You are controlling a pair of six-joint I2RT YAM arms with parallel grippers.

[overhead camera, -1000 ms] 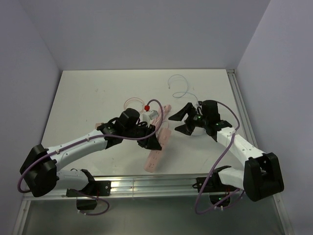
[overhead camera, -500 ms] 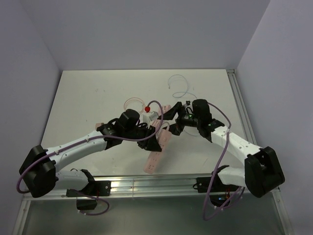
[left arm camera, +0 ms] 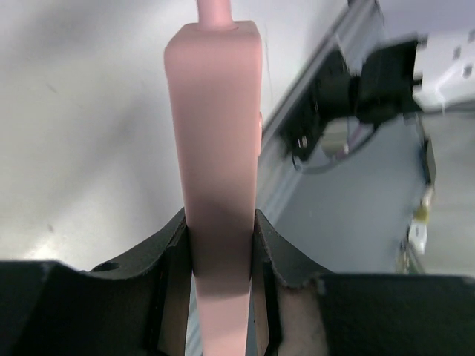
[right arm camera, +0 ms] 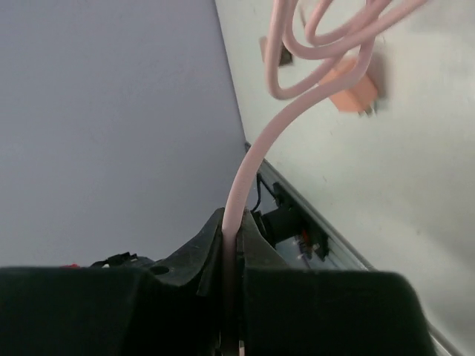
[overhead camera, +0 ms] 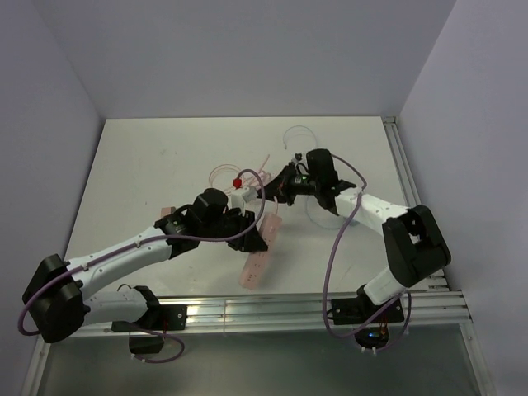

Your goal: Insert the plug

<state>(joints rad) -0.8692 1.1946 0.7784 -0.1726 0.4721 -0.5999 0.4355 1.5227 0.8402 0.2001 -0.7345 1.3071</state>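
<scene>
My left gripper (overhead camera: 252, 238) (left arm camera: 220, 245) is shut on the pink power strip (overhead camera: 256, 266) (left arm camera: 215, 111), gripping it across its narrow sides partway along. My right gripper (overhead camera: 277, 188) (right arm camera: 231, 222) is shut on the strip's pink cable (right arm camera: 256, 159), just beyond the strip's far end. The cable runs up into loops (right arm camera: 326, 30). The wrist view shows an orange-pink plug (right arm camera: 355, 87) lying on the table at the end of those loops. From the top camera a small pink piece (overhead camera: 167, 212), probably this plug, lies just behind the left forearm.
A red knob (overhead camera: 238, 181) and a white block (overhead camera: 249, 195) sit on the left arm's wrist. A thin white wire (overhead camera: 299, 132) curls on the table behind the right gripper. A metal rail (overhead camera: 272, 309) runs along the near edge.
The right gripper swung left from the table's right-middle to the strip's far end and shut on the pink cable. The left arm shifted slightly, still holding the strip.
</scene>
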